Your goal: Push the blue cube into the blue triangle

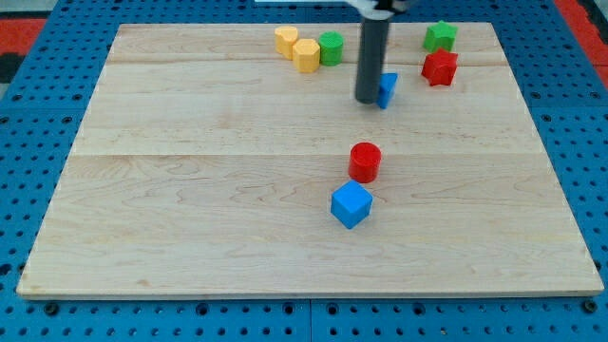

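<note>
The blue cube lies a little below the middle of the wooden board. The blue triangle sits near the view's top, right of centre, partly hidden by my rod. My tip rests on the board right against the triangle's left side, well above the cube. A red cylinder stands just above the cube, between it and the triangle.
Two yellow blocks and a green cylinder sit in a row at the view's top, left of the rod. A green star-shaped block and a red block are at the top right.
</note>
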### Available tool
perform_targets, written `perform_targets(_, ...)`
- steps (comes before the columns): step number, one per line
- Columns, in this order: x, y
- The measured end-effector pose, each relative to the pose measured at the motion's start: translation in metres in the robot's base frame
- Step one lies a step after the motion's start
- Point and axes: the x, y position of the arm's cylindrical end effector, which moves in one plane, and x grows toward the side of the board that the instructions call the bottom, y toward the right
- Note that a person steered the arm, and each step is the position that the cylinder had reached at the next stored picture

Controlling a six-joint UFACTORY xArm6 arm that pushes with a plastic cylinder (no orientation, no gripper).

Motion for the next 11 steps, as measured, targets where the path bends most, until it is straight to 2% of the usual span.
perform_targets(1,-0.023,0.020)
perform_targets(2,-0.003,0.015)
perform_targets(4,0.182,0.004)
perform_targets(5,0.241,-0.030)
perform_targets(6,0.238,-0.074)
perform_targets(7,0.195,-0.075)
perform_targets(8,0.177,-0.035)
perform_targets(10,0.100,-0.022)
perform_targets(11,0.115,-0.003)
